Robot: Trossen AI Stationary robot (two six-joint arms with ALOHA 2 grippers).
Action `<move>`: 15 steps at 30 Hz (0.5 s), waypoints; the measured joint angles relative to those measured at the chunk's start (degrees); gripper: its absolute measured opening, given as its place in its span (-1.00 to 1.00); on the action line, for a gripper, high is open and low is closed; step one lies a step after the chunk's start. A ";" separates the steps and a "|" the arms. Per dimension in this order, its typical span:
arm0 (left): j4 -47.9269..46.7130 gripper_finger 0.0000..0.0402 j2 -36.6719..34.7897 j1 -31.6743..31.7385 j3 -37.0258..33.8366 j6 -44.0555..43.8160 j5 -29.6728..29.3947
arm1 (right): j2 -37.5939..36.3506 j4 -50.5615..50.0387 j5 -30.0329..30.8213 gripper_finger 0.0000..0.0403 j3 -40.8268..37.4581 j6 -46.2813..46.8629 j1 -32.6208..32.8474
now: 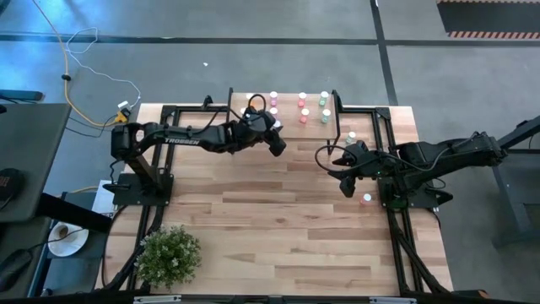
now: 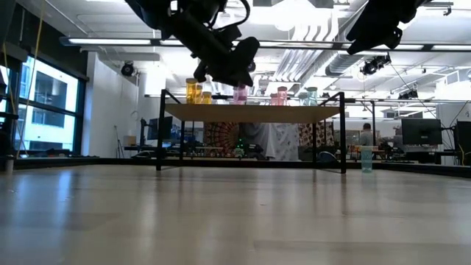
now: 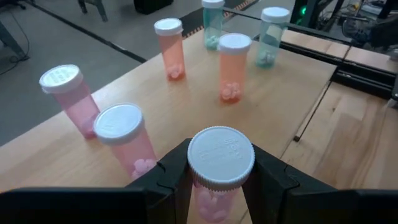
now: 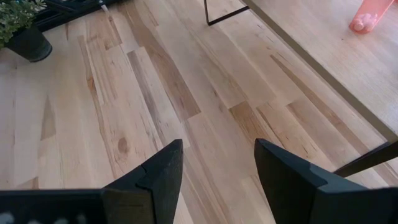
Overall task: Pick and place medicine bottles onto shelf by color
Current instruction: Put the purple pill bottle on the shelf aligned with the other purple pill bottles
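The step in hand looks like a placement. The left gripper (image 3: 221, 180) holds a pink medicine bottle (image 3: 219, 171) by its body just under the white cap, fingers closed on either side of it, and hovers above the front part of the shelf (image 3: 292, 68), near that platform's left half as the high view shows it (image 1: 274, 139). Two more pink bottles (image 3: 127, 140) stand just beside the held one on the wood. Farther back stand two orange-pink bottles (image 3: 231, 65), and beyond them two pale green ones (image 3: 270, 34) near the far edge. Yellow-orange bottles (image 2: 197, 91) show at the shelf's left end in the low view.

My judgement: the next move calls for lowering the bottle straight down next to its pink neighbours, releasing only once the base sits flat, then lifting clear without brushing the closest cap.

The right gripper (image 4: 217, 177) hangs over bare tabletop near the table's right edge (image 1: 348, 173), its fingers partly open and holding nothing. One pink bottle (image 1: 365, 199) stands on the table just beside it, and a pale green one (image 1: 351, 135) stands nearer the shelf's right leg; both look unsorted.

The held bottle's base is cut off, so its height above the wood cannot be told. From above, the left arm covers part of the shelf's left end.
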 joint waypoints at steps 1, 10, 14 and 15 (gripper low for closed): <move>0.35 -0.46 0.00 -0.18 0.00 0.32 -0.22 | 0.00 0.02 0.00 -0.06 0.00 0.00 0.00; -3.99 -0.46 0.02 -0.57 4.07 1.69 -0.86 | 0.00 0.00 0.00 -0.06 0.00 0.00 0.00; -6.42 -0.46 0.02 -0.57 4.04 0.70 -1.43 | 0.00 0.00 0.00 -0.06 0.00 0.00 0.02; -6.40 -0.46 0.06 -0.57 3.90 0.49 -1.50 | 0.00 0.02 0.00 -0.06 0.00 0.00 0.01</move>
